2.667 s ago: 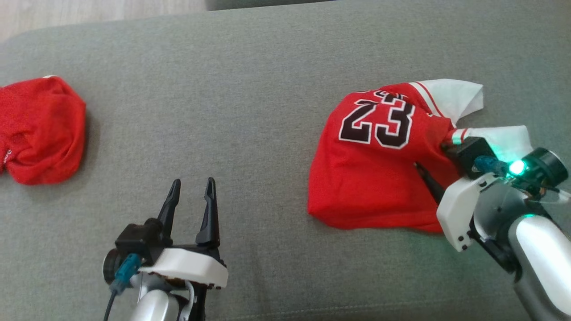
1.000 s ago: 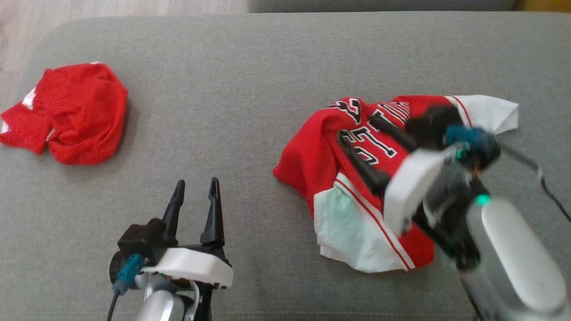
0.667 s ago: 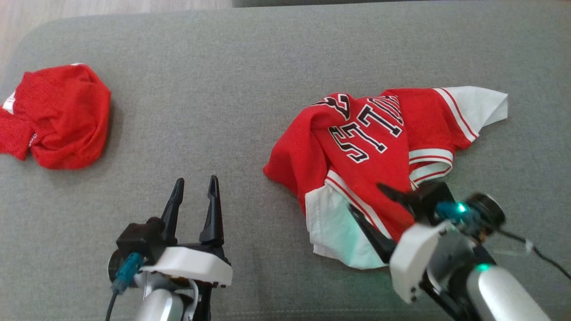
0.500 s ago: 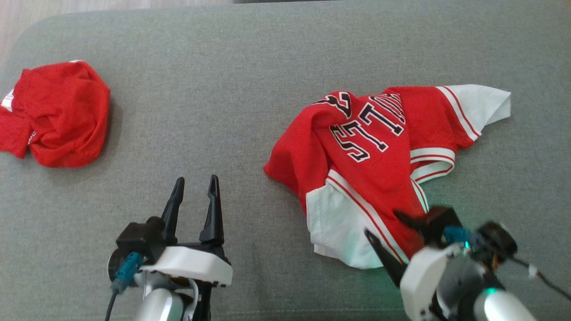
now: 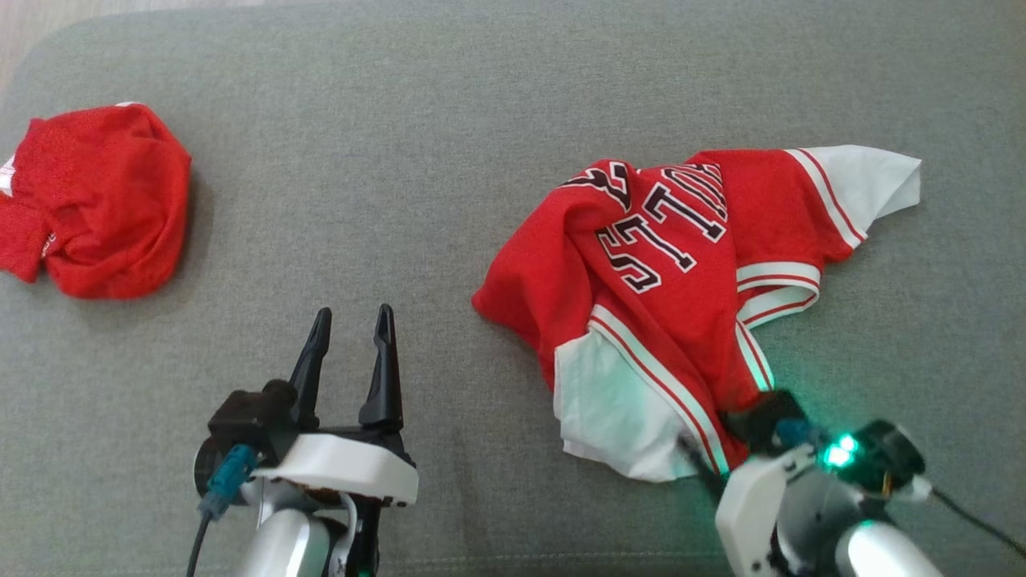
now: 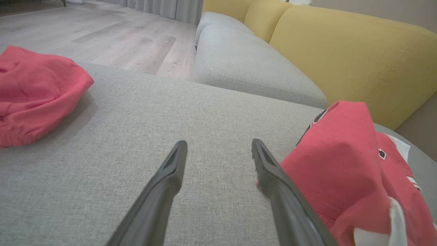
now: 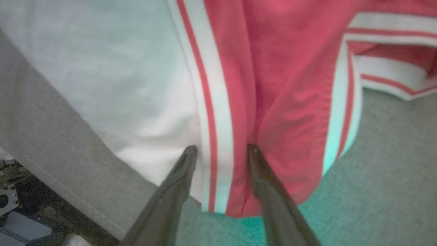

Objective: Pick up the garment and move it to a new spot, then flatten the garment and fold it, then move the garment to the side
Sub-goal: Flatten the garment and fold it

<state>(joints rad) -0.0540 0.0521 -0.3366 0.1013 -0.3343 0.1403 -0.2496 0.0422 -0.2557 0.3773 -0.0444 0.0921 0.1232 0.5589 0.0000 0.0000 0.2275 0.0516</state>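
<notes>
Dark two-fingered left claw is seen spread wide over a grey fabric cushion, with a crumpled red-and-white jersey just right of it and a rumpled red cloth bundle well left.

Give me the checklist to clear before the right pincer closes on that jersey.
1. Right pincer jaws apart: ok.
2. Striped edge of the jersey lies between them: ok.
3. Fabric deep enough in the jaws for a firm hold: cannot tell.
4. Jersey flat: not ok, it is bunched, with a white sleeve lying over the red.
5. Left pincer open and apart from the jersey: ok.
6. Other red garment out of the way, far left on the cushion: ok.
</notes>
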